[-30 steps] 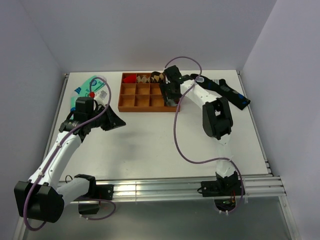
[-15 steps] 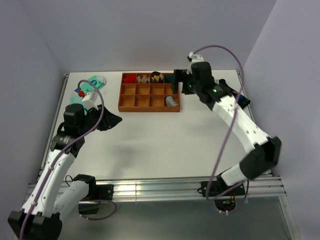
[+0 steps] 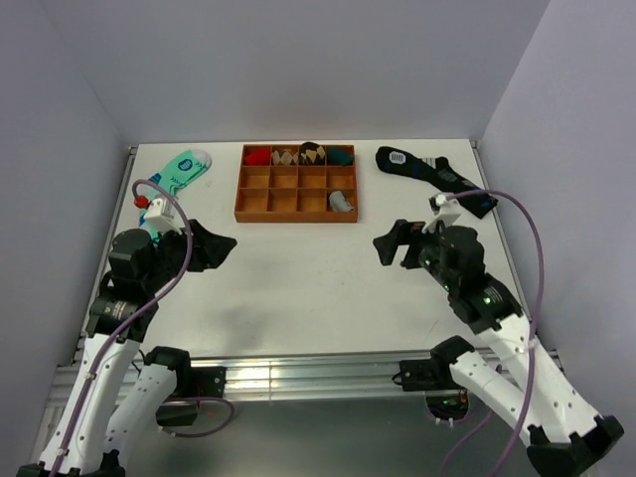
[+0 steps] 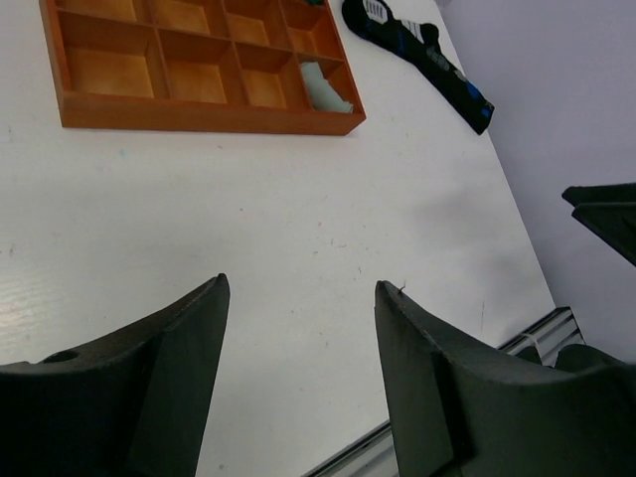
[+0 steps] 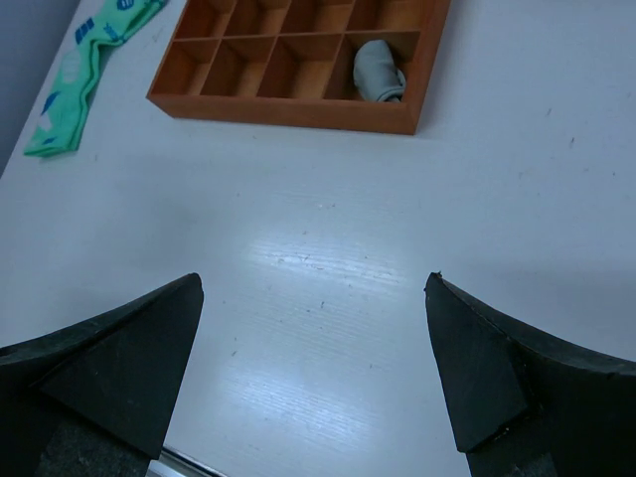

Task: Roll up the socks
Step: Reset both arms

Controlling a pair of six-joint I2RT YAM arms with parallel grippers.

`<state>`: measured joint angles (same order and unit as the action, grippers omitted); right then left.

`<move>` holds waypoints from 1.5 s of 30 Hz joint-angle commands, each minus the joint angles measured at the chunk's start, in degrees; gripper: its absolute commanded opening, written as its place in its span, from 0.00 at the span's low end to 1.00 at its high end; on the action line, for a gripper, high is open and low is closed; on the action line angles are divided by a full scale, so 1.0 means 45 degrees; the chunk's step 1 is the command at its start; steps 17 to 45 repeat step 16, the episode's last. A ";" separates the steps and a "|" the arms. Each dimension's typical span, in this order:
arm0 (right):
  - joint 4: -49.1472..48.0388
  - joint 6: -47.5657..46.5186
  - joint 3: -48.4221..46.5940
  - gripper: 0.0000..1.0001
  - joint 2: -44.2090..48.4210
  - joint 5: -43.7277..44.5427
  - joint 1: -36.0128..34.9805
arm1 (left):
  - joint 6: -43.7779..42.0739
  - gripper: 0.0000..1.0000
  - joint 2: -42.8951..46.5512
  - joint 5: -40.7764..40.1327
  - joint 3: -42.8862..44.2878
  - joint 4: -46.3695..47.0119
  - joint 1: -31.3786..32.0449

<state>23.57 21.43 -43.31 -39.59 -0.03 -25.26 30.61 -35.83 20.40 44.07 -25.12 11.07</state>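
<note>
The socks (image 3: pixel 341 202) are a small light-grey bundle lying in the bottom right compartment of the orange wooden tray (image 3: pixel 296 215). They also show in the left wrist view (image 4: pixel 323 87) and the right wrist view (image 5: pixel 378 70). My left gripper (image 3: pixel 221 246) hovers open over the bare table left of centre, nothing between its fingers (image 4: pixel 301 283). My right gripper (image 3: pixel 390 244) stands wide open over the table right of centre, also empty (image 5: pixel 313 280). Both grippers are well in front of the tray and apart from the socks.
A mint-green patterned sock (image 3: pixel 177 169) lies at the back left. A long dark navy sock (image 3: pixel 432 174) lies at the back right. The tray's top row holds several rolled socks (image 3: pixel 298 155). A metal rail (image 3: pixel 328 376) runs along the near edge.
The right arm has drawn back from the tray to the near right, leaving the grey socks in the compartment. The left gripper has opened and the left arm has risen a little.
</note>
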 commanded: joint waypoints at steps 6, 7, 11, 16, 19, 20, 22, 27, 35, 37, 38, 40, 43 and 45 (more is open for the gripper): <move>0.0211 0.0335 0.0718 1.00 0.1728 0.0612 -0.0032 | -0.0123 0.67 0.1049 -0.0784 -0.0029 0.0349 0.0742; 0.0211 0.0297 0.0737 1.00 0.1748 0.0574 -0.0013 | -0.0123 0.67 0.1088 -0.0784 -0.0029 0.0368 0.0782; 0.0269 0.0199 0.0660 1.00 0.1806 0.0535 -0.0013 | -0.0123 0.68 0.1108 -0.0648 -0.0107 0.0427 0.0918; 0.0387 0.0140 0.0503 1.00 0.1767 0.0592 -0.0032 | -0.0123 0.68 0.1244 -0.0589 -0.0126 0.0505 0.1075; 0.0387 0.0140 0.0503 1.00 0.1767 0.0592 -0.0032 | -0.0123 0.68 0.1244 -0.0589 -0.0126 0.0505 0.1075; 0.0387 0.0140 0.0503 1.00 0.1767 0.0592 -0.0032 | -0.0123 0.68 0.1244 -0.0589 -0.0126 0.0505 0.1075; 0.0387 0.0140 0.0503 1.00 0.1767 0.0592 -0.0032 | -0.0123 0.68 0.1244 -0.0589 -0.0126 0.0505 0.1075; 0.0387 0.0140 0.0503 1.00 0.1767 0.0592 -0.0032 | -0.0123 0.68 0.1244 -0.0589 -0.0126 0.0505 0.1075; 0.0387 0.0140 0.0503 1.00 0.1767 0.0592 -0.0032 | -0.0123 0.68 0.1244 -0.0589 -0.0126 0.0505 0.1075; 0.0387 0.0140 0.0503 1.00 0.1767 0.0592 -0.0032 | -0.0123 0.68 0.1244 -0.0589 -0.0126 0.0505 0.1075; 0.0387 0.0140 0.0503 1.00 0.1767 0.0592 -0.0032 | -0.0123 0.68 0.1244 -0.0589 -0.0126 0.0505 0.1075; 0.0387 0.0140 0.0503 1.00 0.1767 0.0592 -0.0032 | -0.0123 0.68 0.1244 -0.0589 -0.0126 0.0505 0.1075; 0.0387 0.0140 0.0503 1.00 0.1767 0.0592 -0.0032 | -0.0123 0.68 0.1244 -0.0589 -0.0126 0.0505 0.1075; 0.0387 0.0140 0.0503 1.00 0.1767 0.0592 -0.0032 | -0.0123 0.68 0.1244 -0.0589 -0.0126 0.0505 0.1075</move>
